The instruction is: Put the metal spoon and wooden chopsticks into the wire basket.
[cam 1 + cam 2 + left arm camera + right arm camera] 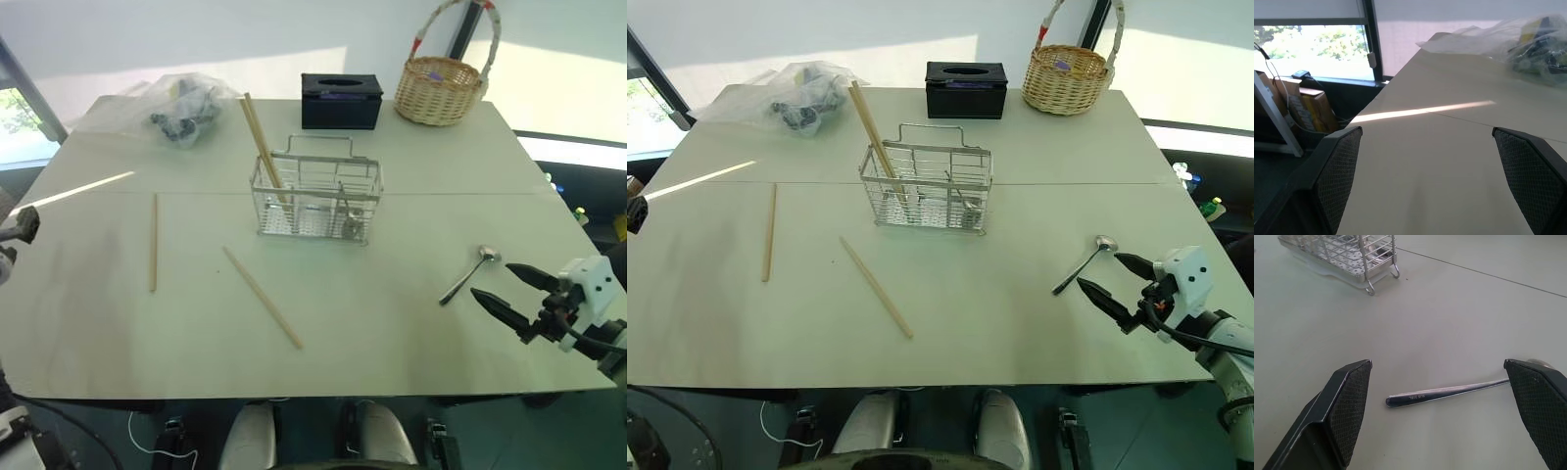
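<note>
Right wrist view: the right hand (1449, 418) hangs wide open and empty just short of the spoon (1449, 391), flat on the table (392, 323) at four o'clock from the basket (315, 201). Closing on that thin handle may skid it away. Two chopsticks (262, 297) lie loose at eight o'clock; the left hand (1432, 196), also wide, holds nothing.

You have bare table (392, 323) between the right gripper (502, 286) and the metal spoon (468, 275). Nothing blocks it. Two wooden chopsticks (263, 147) lean out of the wire basket (315, 201), narrowing its left side.
</note>
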